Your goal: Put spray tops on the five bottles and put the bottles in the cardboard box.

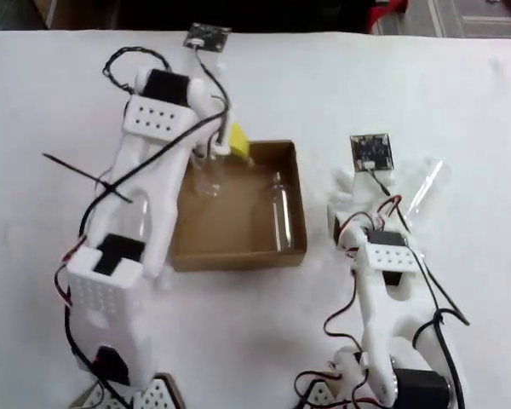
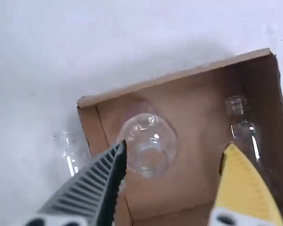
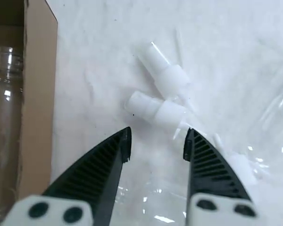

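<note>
- Work surface: a white table [image 1: 426, 77] with a matte, faintly wrinkled covering. It carries both arms, the task items and loose black and red cables [image 1: 345, 319].
- Room: beyond the far table edge lies a dark floor strip [image 1: 281, 13], with pale tiles [image 1: 473, 17] and a red object [image 1: 387, 7] at the far right corner.
- Two small dark circuit boards are the wrist cameras, one mounted on each arm above the table.
- The cardboard box [image 1: 238, 251] sits open-topped at mid-table, between the two arms.
- Box contents: an upright bottle [image 2: 148, 146] stands in one corner, its open neck bare. A lying bottle [image 2: 243, 129] rests along the opposite wall, also uncapped.
- A third bottle [image 2: 68, 153] lies on the table just outside the box wall.
- Left gripper [image 2: 174, 148]: above the box, over the upright bottle. The grey and yellow fingers are spread wide and hold nothing.
- Right gripper [image 3: 158, 136]: low over the table, beside the box. The black fingers are parted and hold nothing.
- Two white spray tops [image 3: 155, 110] lie on the table touching each other, just ahead of the right gripper's fingertips.
</note>
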Action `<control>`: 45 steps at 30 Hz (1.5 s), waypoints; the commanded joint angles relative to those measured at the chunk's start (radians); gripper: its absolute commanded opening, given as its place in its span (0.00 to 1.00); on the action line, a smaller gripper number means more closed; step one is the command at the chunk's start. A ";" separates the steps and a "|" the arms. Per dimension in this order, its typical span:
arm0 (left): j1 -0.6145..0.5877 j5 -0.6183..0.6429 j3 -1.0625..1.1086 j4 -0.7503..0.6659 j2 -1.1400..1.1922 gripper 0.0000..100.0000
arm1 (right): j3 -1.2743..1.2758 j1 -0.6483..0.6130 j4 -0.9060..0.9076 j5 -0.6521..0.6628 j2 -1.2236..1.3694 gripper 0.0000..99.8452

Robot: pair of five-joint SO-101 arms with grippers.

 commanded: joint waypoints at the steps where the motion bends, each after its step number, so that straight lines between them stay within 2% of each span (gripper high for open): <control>1: 0.015 0.011 -0.054 0.008 -0.005 0.29 | -0.005 -0.008 -0.018 0.002 -0.016 0.16; 9: 0.013 0.003 -0.054 0.008 -0.005 0.19 | -0.005 -0.008 -0.018 0.002 -0.016 0.16; 29: 0.005 0.011 -0.054 0.008 -0.013 0.18 | -0.005 -0.008 -0.018 0.002 -0.016 0.16; 34: 0.005 0.011 -0.055 -0.006 -0.015 0.13 | -0.005 -0.008 -0.018 0.002 -0.016 0.16; 40: 0.004 0.011 -0.054 -0.012 -0.015 0.13 | -0.005 -0.007 -0.018 0.002 -0.016 0.16; 45: -0.045 0.011 -0.081 -0.003 -0.019 0.12 | -0.005 -0.007 -0.018 0.002 -0.016 0.16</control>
